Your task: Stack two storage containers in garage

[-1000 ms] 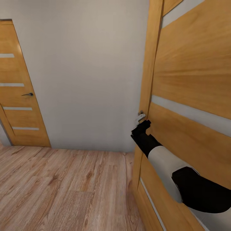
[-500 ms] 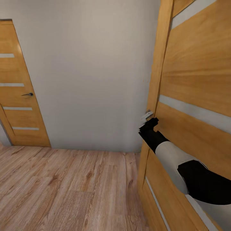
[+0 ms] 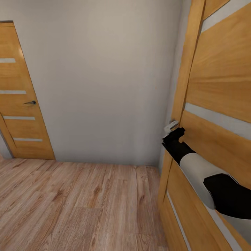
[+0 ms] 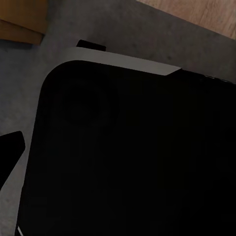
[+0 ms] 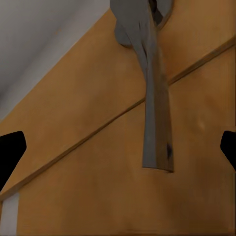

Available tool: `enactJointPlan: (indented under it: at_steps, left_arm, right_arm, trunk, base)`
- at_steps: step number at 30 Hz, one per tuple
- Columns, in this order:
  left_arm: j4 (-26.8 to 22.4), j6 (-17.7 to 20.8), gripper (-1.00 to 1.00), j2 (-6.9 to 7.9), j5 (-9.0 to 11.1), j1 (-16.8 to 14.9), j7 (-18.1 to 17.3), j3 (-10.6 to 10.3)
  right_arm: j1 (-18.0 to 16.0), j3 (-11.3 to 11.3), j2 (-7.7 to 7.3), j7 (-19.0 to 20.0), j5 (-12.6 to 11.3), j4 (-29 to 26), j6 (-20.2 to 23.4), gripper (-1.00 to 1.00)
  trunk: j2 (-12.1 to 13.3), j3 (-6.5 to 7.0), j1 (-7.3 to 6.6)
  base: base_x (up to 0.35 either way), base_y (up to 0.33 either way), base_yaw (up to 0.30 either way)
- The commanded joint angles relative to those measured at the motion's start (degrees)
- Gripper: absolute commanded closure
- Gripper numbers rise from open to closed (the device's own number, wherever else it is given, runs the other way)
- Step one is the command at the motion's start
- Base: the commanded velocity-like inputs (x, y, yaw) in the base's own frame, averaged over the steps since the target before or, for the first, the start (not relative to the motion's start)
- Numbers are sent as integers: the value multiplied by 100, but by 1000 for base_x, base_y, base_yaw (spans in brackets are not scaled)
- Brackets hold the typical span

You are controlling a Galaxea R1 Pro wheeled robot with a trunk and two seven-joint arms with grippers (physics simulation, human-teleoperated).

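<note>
In the head view, the right gripper [image 3: 175, 134] is seen at the free edge of a wooden door [image 3: 223, 80] with pale horizontal strips, just below the silver door handle [image 3: 171, 125]. Whether the fingers touch the handle cannot be told from here, nor how far they are spread. Beyond the gripper a plain grey wall [image 3: 104, 76] is seen, a light wood-plank floor [image 3: 69, 205] lies below it, and a second, closed door [image 3: 19, 104] with a dark lever stands well apart on the far side of the wall. The storage containers are not seen at this moment.

In the right wrist view, more is given: the gripper's two black fingertips [image 5: 11, 152] are set wide apart at the two edges of the picture, and the grey door handle [image 5: 156, 118] hangs between them, held by neither. The door's wooden panel [image 5: 98, 187] lies close behind the handle.

In the left wrist view, a large black rounded body of the robot [image 4: 132, 157] blocks most of what lies ahead; one black fingertip [image 4: 9, 150] is seen beside it, over grey concrete floor [image 4: 29, 64], and the left gripper's opening cannot be told.
</note>
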Motion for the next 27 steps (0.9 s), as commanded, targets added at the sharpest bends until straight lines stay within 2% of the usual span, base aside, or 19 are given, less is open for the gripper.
enactJointPlan:
  at_steps: [1, 11, 17, 20, 27]
  left_arm:
    - [-3, -13, -100, -2, 16, 0, -1, 25]
    - [-5, -13, -100, -2, 16, 0, -1, 25]
    - [-5, -13, -100, -2, 16, 0, 0, 25]
    - [-3, -13, -100, -1, 16, 0, 1, 25]
    - [-4, -13, -100, -2, 16, 0, 0, 25]
  right_arm:
    - [-4, 11, -35, -13, 74, -3, 71, -100]
    - [-4, -38, -391, -13, 74, -4, 83, -100]
    - [-4, -252, -478, -10, 74, -8, 78, -100]
    - [-4, -285, -530, -6, 74, -9, 77, -100]
    - [-4, -304, -553, -5, 74, -10, 77, -100]
  trunk:
    - [-3, -6, 0]
    - [-3, -6, 0]
    - [-3, -6, 0]
    - [-3, -6, 0]
    - [-3, -6, 0]
  base:
    - [0, 0, 0]
    - [0, 0, 0]
    - [0, 0, 0]
    - [0, 0, 0]
    - [0, 0, 0]
